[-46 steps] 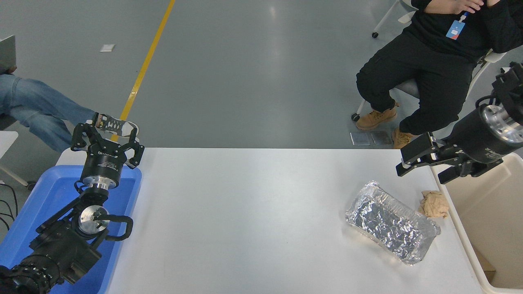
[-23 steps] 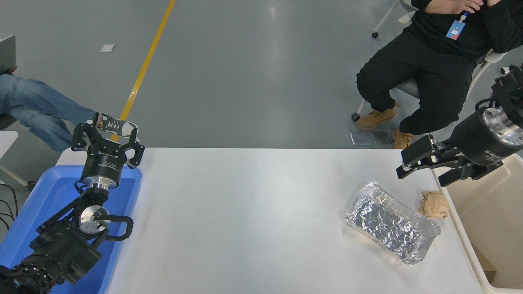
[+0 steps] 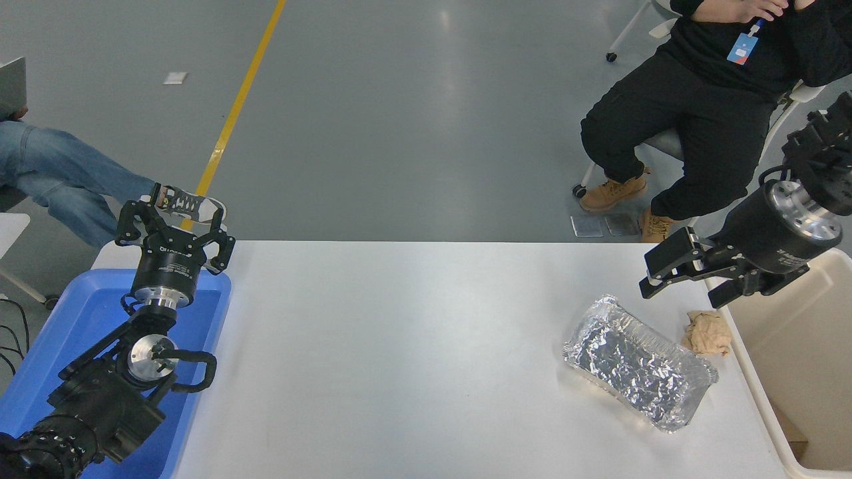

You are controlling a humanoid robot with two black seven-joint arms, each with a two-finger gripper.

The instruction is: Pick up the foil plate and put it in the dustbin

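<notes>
Nothing done yet, as far as I can judge: foil plate [image 3: 640, 362] lies flat on the surface [image 3: 413, 346], near the dustbin [image 3: 795, 359]; right gripper [image 3: 689, 283] hangs above it, jaws apart, empty; grasp, lift & drop all left; left gripper [image 3: 174, 229] parked, open.

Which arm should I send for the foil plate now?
Right. The right gripper hangs open just beyond the foil plate, beside the dustbin; the left gripper sits across the table.
</notes>
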